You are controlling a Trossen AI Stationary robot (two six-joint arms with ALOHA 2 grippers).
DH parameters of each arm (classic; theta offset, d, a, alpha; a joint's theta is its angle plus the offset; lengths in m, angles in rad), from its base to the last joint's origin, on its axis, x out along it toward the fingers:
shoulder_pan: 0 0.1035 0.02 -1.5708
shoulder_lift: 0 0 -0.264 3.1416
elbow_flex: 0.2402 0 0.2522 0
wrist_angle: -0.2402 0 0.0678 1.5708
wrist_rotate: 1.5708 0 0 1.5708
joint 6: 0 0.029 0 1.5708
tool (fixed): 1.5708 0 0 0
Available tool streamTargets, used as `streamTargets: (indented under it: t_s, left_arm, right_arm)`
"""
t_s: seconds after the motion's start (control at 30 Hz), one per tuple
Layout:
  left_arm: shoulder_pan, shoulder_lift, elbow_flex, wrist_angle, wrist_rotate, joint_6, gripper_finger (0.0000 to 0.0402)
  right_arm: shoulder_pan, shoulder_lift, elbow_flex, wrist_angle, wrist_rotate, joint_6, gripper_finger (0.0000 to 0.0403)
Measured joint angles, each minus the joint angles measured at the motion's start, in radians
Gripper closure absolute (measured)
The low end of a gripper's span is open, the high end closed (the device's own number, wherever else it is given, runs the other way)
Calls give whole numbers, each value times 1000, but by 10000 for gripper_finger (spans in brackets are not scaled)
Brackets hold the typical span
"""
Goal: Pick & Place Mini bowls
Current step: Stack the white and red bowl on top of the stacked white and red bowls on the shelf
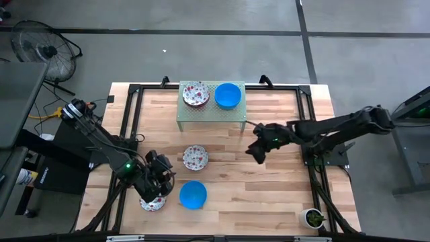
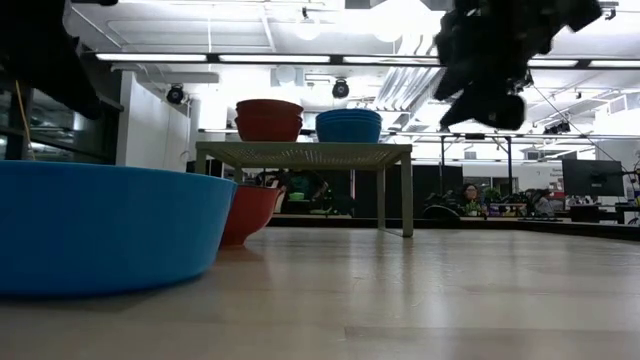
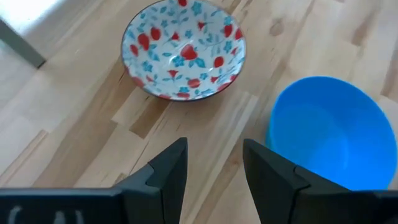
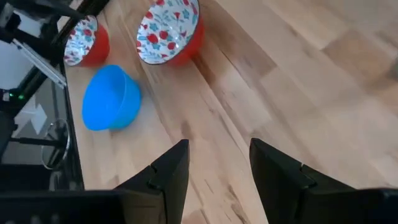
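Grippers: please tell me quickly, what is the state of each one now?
Left gripper: open, holding nothing, above the table near a floral bowl.
Right gripper: open, holding nothing, above bare wood.

Bare wood right of floral bowl; rack blocks rear.

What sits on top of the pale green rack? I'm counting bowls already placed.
On the rack sit a floral bowl stack and a blue bowl stack. How many bowls each stack holds cannot be counted; lower ones are covered.
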Motion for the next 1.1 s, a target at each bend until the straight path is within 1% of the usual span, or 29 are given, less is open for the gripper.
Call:
streamTargets:
  t_s: [0.1, 0.23, 0.33, 0.43, 0.53, 0.67, 0.73, 0.8, 0.93, 1.1]
  left_arm:
    - [0, -18, -30, 7, -3, -20, 250]
    - [0, -50, -65, 35, -11, -18, 250]
    - [0, -65, -68, 35, -34, -18, 250]
    - [0, -80, -68, 25, -51, -13, 250]
    - [0, -85, -68, 15, -52, -3, 250]
    - [0, -89, -67, 12, -53, -3, 250]
    - [0, -89, -67, 12, -52, -3, 250]
    - [0, -89, -67, 12, -45, -3, 250]
    - [0, -89, -67, 9, -43, -3, 250]
    - [0, -89, -67, 8, -48, 6, 250]
  right_arm:
    - [9, 87, 0, 111, -3, 45, 247]
    - [16, 205, 2, 280, 3, 171, 247]
    - [16, 282, 11, 320, 10, 259, 247]
    - [16, 352, 65, 319, 17, 260, 247]
    - [16, 424, 162, 290, 17, 218, 247]
    - [16, 533, 335, 135, 16, 144, 247]
    - [15, 586, 417, 51, 33, 125, 247]
    - [9, 638, 485, 6, 41, 116, 247]
    - [-1, 715, 574, -5, -8, 115, 247]
    - [-5, 779, 643, -4, 1, 121, 247]
